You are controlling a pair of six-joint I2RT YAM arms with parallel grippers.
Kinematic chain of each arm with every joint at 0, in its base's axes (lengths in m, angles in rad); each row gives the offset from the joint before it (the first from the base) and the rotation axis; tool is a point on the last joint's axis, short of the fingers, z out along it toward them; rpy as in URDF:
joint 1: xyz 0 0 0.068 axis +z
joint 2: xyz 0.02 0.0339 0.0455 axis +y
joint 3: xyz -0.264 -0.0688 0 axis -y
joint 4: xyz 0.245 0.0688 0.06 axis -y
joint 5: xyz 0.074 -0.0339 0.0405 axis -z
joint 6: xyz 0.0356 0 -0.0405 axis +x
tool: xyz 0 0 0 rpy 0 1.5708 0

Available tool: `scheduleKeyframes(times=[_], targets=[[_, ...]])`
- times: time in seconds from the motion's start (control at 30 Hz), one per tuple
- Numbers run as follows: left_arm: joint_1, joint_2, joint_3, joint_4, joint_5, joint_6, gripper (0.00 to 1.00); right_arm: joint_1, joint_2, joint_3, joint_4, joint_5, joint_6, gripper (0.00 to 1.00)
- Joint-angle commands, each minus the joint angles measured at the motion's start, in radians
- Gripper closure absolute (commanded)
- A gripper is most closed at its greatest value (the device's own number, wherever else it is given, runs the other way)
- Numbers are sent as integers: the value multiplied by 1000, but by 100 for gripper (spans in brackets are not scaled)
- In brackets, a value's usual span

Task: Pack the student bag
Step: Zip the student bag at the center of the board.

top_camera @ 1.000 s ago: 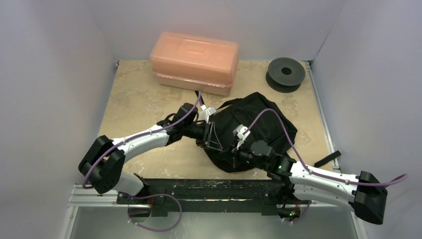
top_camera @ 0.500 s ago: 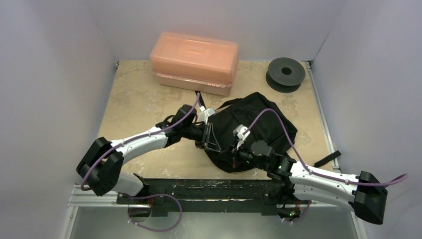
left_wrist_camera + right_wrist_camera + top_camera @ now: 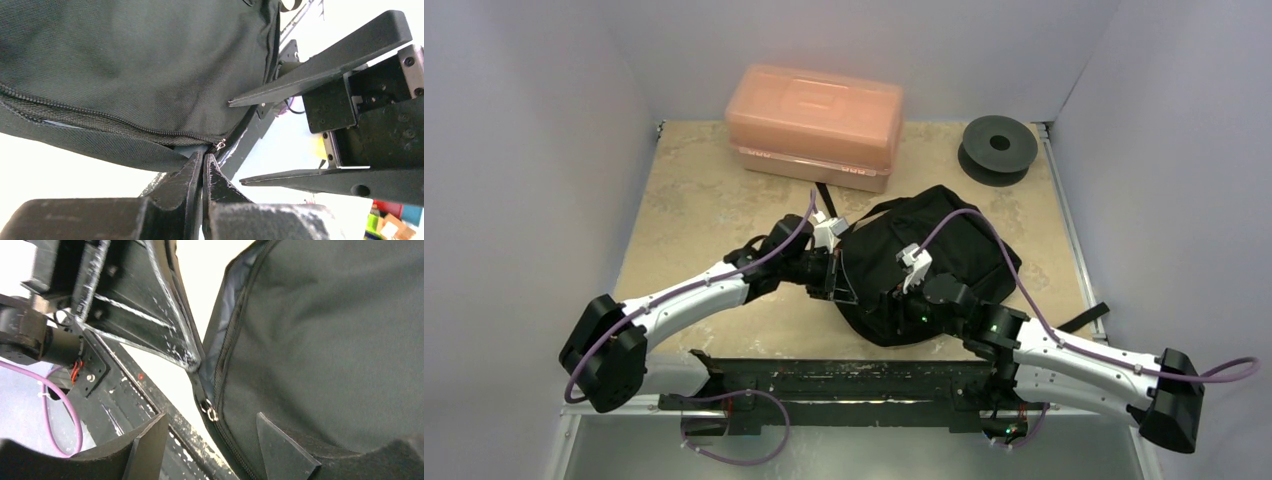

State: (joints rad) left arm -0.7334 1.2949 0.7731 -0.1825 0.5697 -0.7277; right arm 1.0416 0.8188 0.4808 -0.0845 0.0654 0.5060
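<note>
- From the top camera, the student bag (image 3: 944, 255) lies slumped on the table (image 3: 694, 210), right of centre and towards the near edge. One strap (image 3: 1081, 318) trails to the right edge.
- The orange-pink plastic box (image 3: 814, 120) sits at the far edge and the black spool (image 3: 997, 147) in the far right corner, both apart from the bag.
- The left gripper (image 3: 844, 288) and right gripper (image 3: 892, 298) meet at the bag's near left side.
- In the left wrist view, the left gripper's fingers (image 3: 192, 172) are pressed together, apparently pinching the fabric lip where the zip (image 3: 100, 117) ends. The small metal zip pull (image 3: 218, 145) hangs just beside them.
- The other arm's fingers stand wide apart opposite, holding nothing.
- In the right wrist view, the right gripper's fingers are spread and empty. The pull ring sits just ahead of the gap between them, against the zip track.
- The step in hand looks like unzipping the bag.
- To do it well, the left pinch should anchor the fabric taut. The right fingers should centre on the ring and close on metal, not cloth. They should then draw along the curve of the track, away from the anchor, without lifting the bag.
</note>
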Motion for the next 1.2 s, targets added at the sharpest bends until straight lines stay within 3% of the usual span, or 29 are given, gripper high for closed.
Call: scheduleKeyframes(times=[0.0, 0.2, 0.37, 0.5, 0.77, 0.83, 0.93, 0.97, 1.1, 1.17], targets=[[-18, -23, 64, -71, -111, 60, 100, 7, 61, 71, -185, 36, 88, 29], [-39, -45, 98, -133, -268, 48, 100, 123, 241, 156, -264, 250, 153, 28], [-46, -53, 160, -240, -565, 57, 100, 192, 358, 180, -347, 397, 265, 70], [-28, -4, 214, -350, -876, 67, 100, 216, 365, 158, -366, 395, 308, 100], [77, -13, 209, -245, -1077, 145, 100, 221, 251, 70, -369, 350, 363, 100], [88, 0, 236, -211, -1067, 179, 100, 221, 234, 57, -335, 322, 339, 100], [91, 24, 265, -131, -946, 216, 100, 221, 217, 67, -299, 294, 297, 100], [91, 28, 270, -116, -903, 217, 100, 221, 209, 81, -287, 286, 269, 97], [83, 8, 274, -122, -773, 208, 100, 221, 177, 172, -217, 291, 129, 32], [75, -16, 266, -135, -730, 203, 100, 214, 200, 204, -141, 312, 57, 15]])
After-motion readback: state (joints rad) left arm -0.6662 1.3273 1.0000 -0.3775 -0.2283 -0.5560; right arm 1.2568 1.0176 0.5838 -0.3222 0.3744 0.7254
